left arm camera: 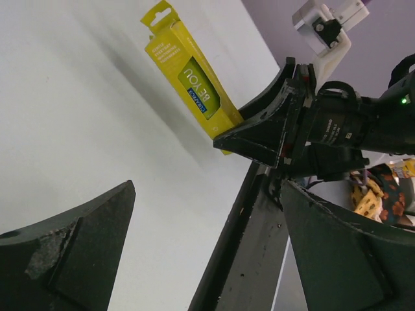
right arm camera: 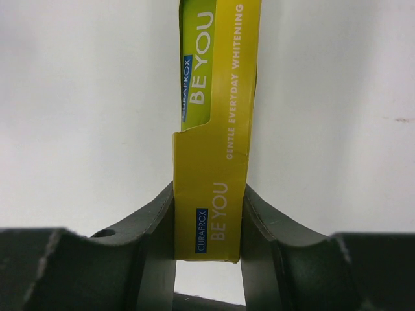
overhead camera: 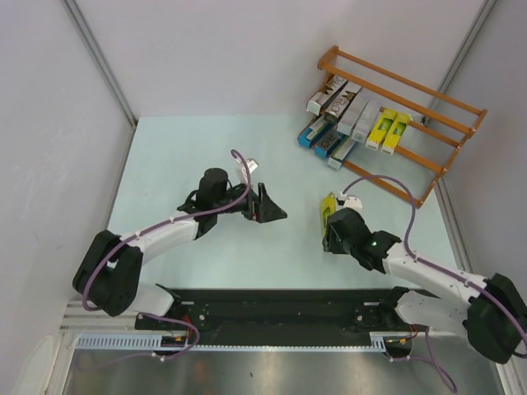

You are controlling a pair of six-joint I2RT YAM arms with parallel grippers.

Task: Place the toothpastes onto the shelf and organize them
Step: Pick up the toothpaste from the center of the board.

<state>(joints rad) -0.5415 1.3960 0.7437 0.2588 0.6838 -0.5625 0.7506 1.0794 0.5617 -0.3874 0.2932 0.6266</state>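
The shelf (overhead camera: 405, 81), an orange-brown wooden rack, stands at the far right of the table. Silver-grey toothpastes (overhead camera: 356, 115), blue ones (overhead camera: 317, 132) and two yellow ones (overhead camera: 387, 127) lie side by side on its rails. My right gripper (overhead camera: 331, 224) (right arm camera: 209, 194) is shut on the near end of another yellow toothpaste carton (right arm camera: 217, 97) (overhead camera: 328, 206), both fingers pressed against its sides. The left wrist view shows that carton (left arm camera: 188, 78) sticking up out of the right gripper above the table. My left gripper (overhead camera: 276, 204) (left arm camera: 207, 253) hangs open and empty at mid-table, left of the carton.
Grey walls close in the pale table (overhead camera: 189, 148) on the left, back and right. A black mounting rail (overhead camera: 272, 317) runs along the near edge between the arm bases. A purple cable (overhead camera: 387, 183) loops from the right arm toward the shelf's front corner.
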